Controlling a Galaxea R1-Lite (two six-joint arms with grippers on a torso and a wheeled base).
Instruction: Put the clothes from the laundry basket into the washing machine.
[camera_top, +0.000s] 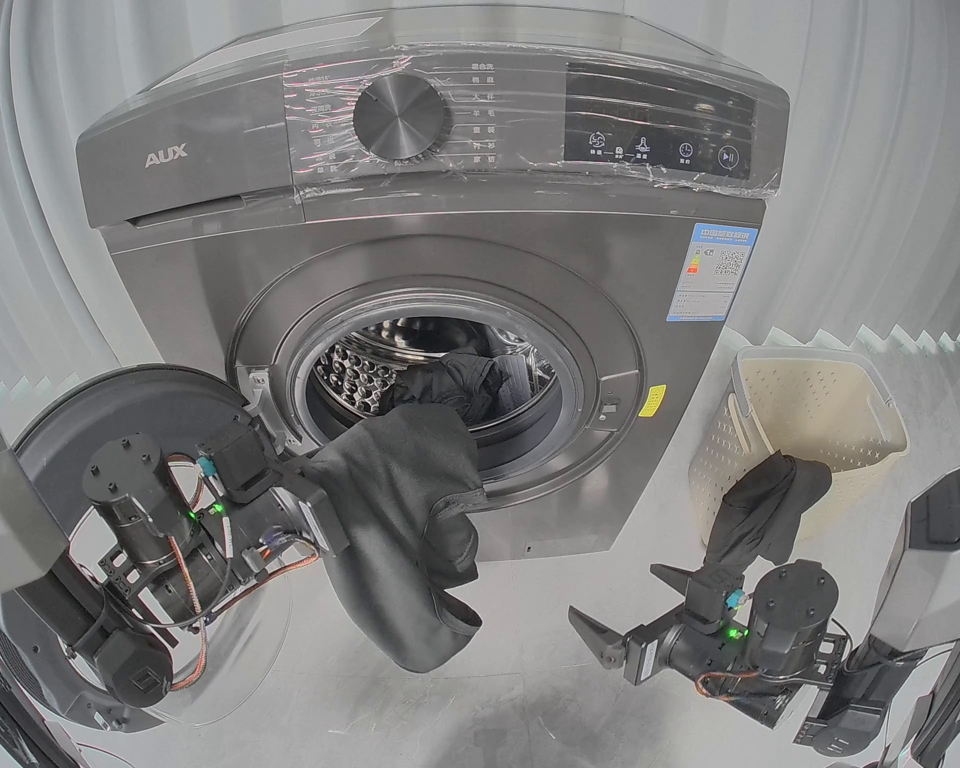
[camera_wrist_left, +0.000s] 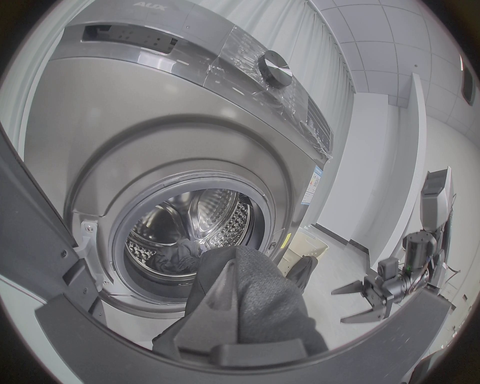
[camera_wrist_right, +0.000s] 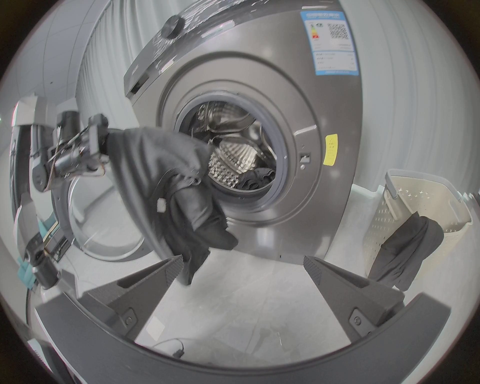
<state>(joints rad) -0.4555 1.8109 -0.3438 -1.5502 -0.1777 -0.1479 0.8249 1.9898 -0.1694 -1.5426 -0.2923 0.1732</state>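
While left end effector (camera_top: 330, 515) grasps it, garment (camera_top: 400, 500) hangs in front of washing machine (camera_top: 600, 300) opening | right end effector (camera_top: 613, 592): released

Left pincer (camera_top: 322, 508) holds a dark garment (camera_top: 400, 520) at the washing machine's (camera_top: 620, 285) mouth (second garment (camera_top: 765, 505) drapes laundry basket (camera_top: 850, 400)).

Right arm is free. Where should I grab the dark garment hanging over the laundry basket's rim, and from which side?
I'd pinch the dark garment at its bunched top, where it folds over the laundry basket rim. Bring the open right gripper in from outside the basket, on the side facing it: the cloth hangs down that outer wall, so the fold stands proud there.
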